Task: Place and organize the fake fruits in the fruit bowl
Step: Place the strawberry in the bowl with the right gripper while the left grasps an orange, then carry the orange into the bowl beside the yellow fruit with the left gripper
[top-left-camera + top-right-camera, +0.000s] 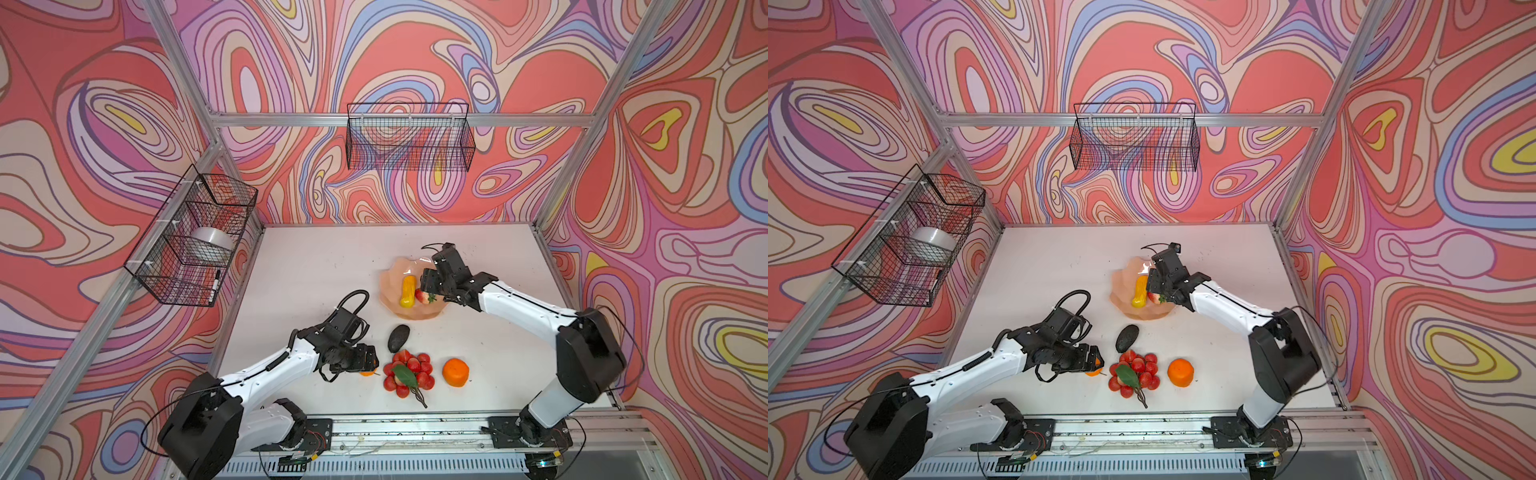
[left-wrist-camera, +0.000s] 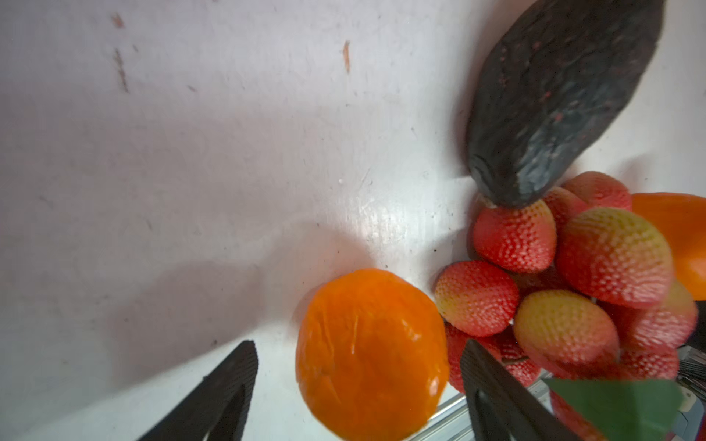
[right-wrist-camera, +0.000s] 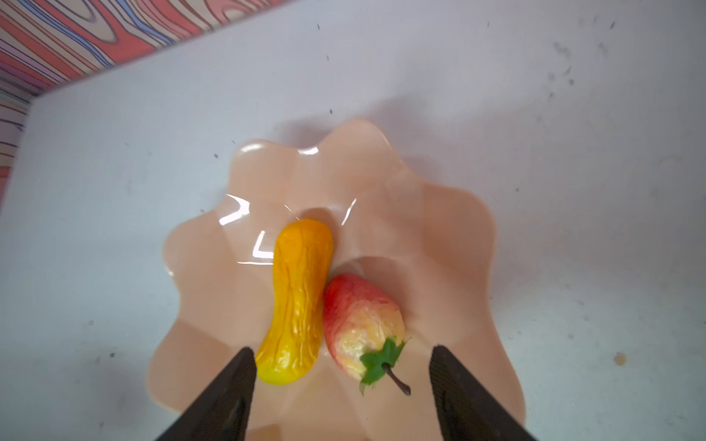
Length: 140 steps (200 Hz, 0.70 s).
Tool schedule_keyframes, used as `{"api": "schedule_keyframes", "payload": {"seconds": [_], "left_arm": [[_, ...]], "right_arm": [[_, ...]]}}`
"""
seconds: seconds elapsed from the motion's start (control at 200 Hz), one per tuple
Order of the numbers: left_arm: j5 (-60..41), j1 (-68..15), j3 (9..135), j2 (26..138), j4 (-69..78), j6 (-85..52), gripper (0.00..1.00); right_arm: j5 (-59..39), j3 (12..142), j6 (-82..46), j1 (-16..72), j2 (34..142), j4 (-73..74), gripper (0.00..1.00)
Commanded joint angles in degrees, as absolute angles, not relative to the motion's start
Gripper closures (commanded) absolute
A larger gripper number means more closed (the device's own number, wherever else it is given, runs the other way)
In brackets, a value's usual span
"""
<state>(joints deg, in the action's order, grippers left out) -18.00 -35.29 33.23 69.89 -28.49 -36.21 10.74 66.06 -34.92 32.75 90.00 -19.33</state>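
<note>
Left wrist view: left gripper (image 2: 358, 343) with jaws apart, one on either side of small tangerine (image 2: 370, 355), a gap showing on both sides; nothing clamped.
Tangerine position: on tabletop (image 1: 316, 266) near front edge, left of middle; straight ahead of the left tool, between its fingers (image 2: 229, 382).
Tangerine shape: near round, slightly oval; no long axis worth choosing a grip by.
Nearer arm: left, plainly; right arm well apart, over the bowl.
Crowding: cluster of red berries (image 1: 407, 374) just beside the tangerine on its right; one finger sits in the narrow gap between the two. Closing probably nudges a berry.
Dark avocado (image 1: 398, 338): lying flat, near end against the top of the berry cluster, long axis running roughly toward the bowl. Sits between tangerine and bowl, so a carry likely wants height or a swing round it.
Fruit bowl (image 1: 388, 291): about mid-tabletop, behind the loose fruit, clear of the avocado.
Bowl contents: gourd-shaped fruit (image 3: 298, 305) and red strawberry (image 3: 359, 324) side by side, touching, long axes at an angle; bare bowl floor on the far side of them.
Right gripper (image 3: 342, 348): jaws apart, empty, poised above the bowl over the strawberry's stem end. Probably in the way of a delivery from the left arm until moved off.
Larger orange (image 1: 455, 372): near front edge, right of the berries, near them but apart; about midway between the two arms.
</note>
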Motion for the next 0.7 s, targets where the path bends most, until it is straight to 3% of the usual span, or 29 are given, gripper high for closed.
{"api": "schedule_keyframes", "payload": {"seconds": [0.0, 0.11, 0.195, 0.436, 0.696], "left_arm": [[-18.61, -35.68, 33.55, 72.31, -27.07, -35.85, 0.26], [-18.87, -35.68, 34.78, 72.68, -27.79, -35.78, 0.48], [-16.77, -35.68, 36.79, 69.92, -31.22, -35.14, 0.56], [-10.27, -35.51, 47.5, 63.21, -35.75, -30.77, 0.55], [-10.49, -33.5, 65.32, 82.2, -26.72, -25.62, 0.53]], "right_arm": [[13.52, 61.99, -36.36, 32.63, 82.59, -18.81, 0.22], [14.84, 57.68, -38.04, 32.61, 76.7, -19.68, 0.21], [15.97, 54.85, -39.15, 32.6, 72.95, -20.63, 0.21], [17.68, 50.65, -40.27, 32.61, 66.12, -22.72, 0.19], [16.76, 48.7, -40.79, 32.6, 60.91, -25.49, 0.2]]}}
